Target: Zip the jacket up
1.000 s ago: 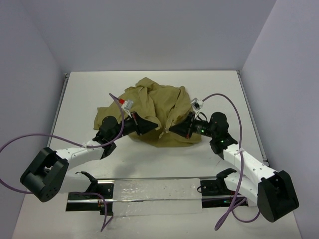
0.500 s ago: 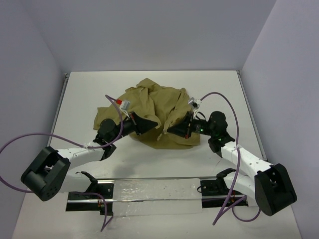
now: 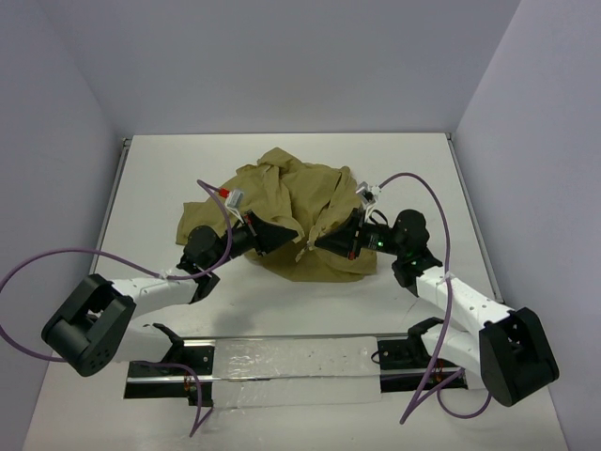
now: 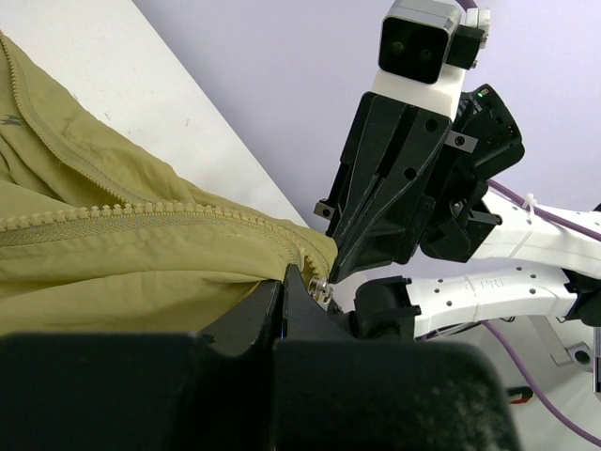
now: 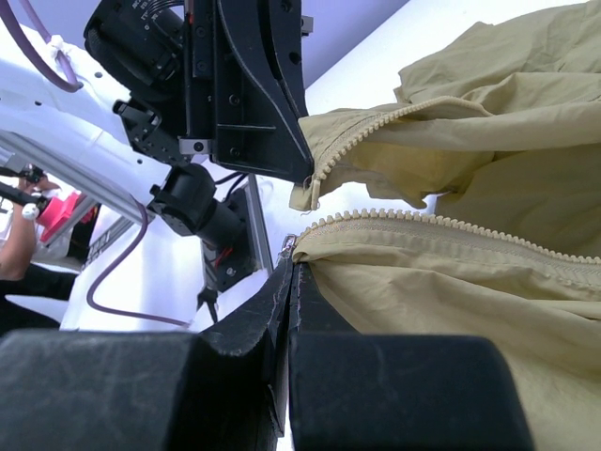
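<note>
Olive-tan, thin-cloth jacket [image 3: 293,199] lies crumpled in a heap on the white table [image 3: 150,178], centred between the left and right edges and nearer the far edge than the near one. Its near hem is lifted slightly where both hands meet it.

Left hand [image 3: 299,242]: clenched. The black fingers are pressed together with no gap and grasp one front edge of the jacket at its near end. In the right wrist view the left hand [image 5: 306,172] pinches the corner of a flap lined with a row of tan zipper teeth [image 5: 362,136].

Right hand [image 3: 318,243]: clenched. The fingers are pressed together and grasp the other front edge at its near end. In the right wrist view the right hand [image 5: 292,266] meets the end of a second row of zipper teeth [image 5: 441,228], which runs away to the right.

The two hands point at each other, tips just beside one another, above the near side of the heap. In the left wrist view the left hand [image 4: 293,279] and the right hand [image 4: 338,271] stand close together at the jacket [image 4: 141,258] corner. A small metal part [image 4: 322,289], the zipper slider, sits at the right fingertip.

The two rows of teeth are apart at the near end.

Purple cables [image 3: 56,258] loop from both arms.
</note>
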You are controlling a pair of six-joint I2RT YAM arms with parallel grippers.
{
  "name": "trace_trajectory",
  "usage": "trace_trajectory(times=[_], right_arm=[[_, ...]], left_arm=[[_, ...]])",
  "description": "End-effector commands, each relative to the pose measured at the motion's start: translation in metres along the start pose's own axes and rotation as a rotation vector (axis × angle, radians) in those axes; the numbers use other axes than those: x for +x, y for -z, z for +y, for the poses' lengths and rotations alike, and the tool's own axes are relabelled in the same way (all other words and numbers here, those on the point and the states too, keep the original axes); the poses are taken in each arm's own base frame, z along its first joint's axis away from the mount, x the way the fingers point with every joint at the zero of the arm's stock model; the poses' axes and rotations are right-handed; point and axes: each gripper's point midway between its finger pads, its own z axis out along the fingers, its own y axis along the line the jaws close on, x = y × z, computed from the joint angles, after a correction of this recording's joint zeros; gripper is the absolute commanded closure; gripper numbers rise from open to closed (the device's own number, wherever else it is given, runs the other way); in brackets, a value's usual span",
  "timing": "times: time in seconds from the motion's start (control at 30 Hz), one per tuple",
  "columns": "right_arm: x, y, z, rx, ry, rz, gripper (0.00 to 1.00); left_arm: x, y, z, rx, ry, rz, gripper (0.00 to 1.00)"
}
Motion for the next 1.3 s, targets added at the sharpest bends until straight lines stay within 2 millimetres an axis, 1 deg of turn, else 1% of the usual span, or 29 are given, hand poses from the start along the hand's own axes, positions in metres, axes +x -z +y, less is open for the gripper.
trace_trajectory(times=[0.0, 0.57, 1.27], right_arm=[[-0.026, -0.004, 0.008, -0.025, 0.074, -0.056, 1.00], [-0.034, -0.007, 0.008, -0.022, 0.077, -0.073, 1.00], [-0.038, -0.008, 0.009, -0.029, 0.079, -0.080, 1.00]], left_arm=[[-0.010, 0.000, -0.020, 0.077, -0.031, -0.039, 1.00], [-0.005, -0.001, -0.023, 0.091, -0.025, -0.025, 1.00], [-0.003, -0.001, -0.025, 0.096, -0.028, -0.010, 1.00]])
